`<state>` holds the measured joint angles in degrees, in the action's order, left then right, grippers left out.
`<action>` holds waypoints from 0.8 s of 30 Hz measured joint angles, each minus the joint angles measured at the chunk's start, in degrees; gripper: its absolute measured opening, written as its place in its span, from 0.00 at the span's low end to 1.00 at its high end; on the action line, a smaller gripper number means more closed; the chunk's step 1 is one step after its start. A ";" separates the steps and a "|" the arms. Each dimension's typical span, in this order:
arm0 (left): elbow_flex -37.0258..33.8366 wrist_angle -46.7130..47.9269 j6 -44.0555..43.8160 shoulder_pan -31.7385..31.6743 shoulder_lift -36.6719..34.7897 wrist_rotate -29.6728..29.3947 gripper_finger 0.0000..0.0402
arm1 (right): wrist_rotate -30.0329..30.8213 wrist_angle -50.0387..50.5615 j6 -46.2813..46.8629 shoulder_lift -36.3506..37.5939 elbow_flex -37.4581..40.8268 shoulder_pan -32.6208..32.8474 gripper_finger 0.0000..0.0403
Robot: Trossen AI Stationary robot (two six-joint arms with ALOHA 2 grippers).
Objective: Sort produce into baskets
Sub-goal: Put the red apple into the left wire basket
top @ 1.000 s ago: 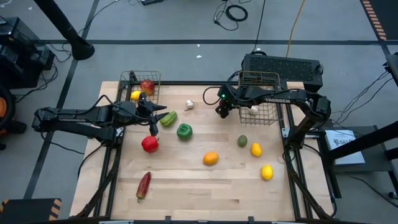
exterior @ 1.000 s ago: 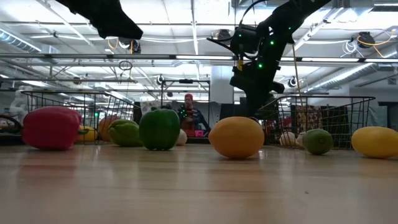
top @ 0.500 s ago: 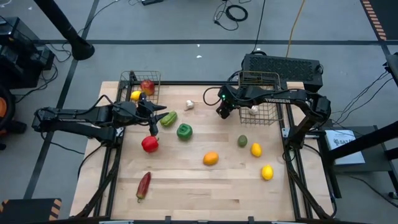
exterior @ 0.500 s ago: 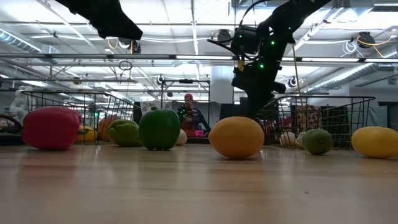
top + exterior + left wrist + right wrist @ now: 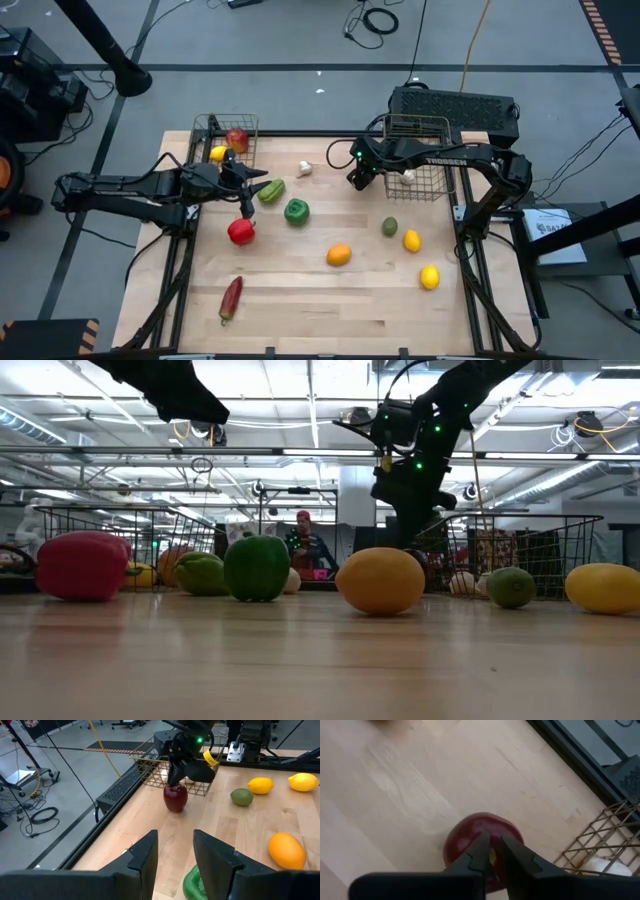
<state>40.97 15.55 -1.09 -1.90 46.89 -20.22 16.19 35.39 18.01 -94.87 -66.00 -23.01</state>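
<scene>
Nothing has shifted: my right end effector [image 5: 492, 854] stays pinched on the red apple's [image 5: 470, 835] stem beside the basket [image 5: 428, 160]; left end effector [image 5: 175, 857] hangs parted, empty.

You've got a grey floor [image 5: 300, 40] with cables [image 5: 378, 20] lying around, a person [image 5: 303, 543] back there, and ceiling strip lights [image 5: 300, 390] overhead.
</scene>
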 joint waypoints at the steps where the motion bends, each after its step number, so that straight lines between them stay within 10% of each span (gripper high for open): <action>1: 0.00 0.03 -0.01 0.00 0.00 -0.01 0.33 | -0.01 0.39 -0.98 0.00 0.00 0.12 0.11; 24: 0.00 0.46 -0.12 0.01 0.00 -0.01 0.33 | -1.32 6.35 -8.91 2.34 0.02 0.99 0.27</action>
<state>40.97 16.01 -1.21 -1.89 46.89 -20.23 14.87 41.74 9.11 -92.53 -65.98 -22.02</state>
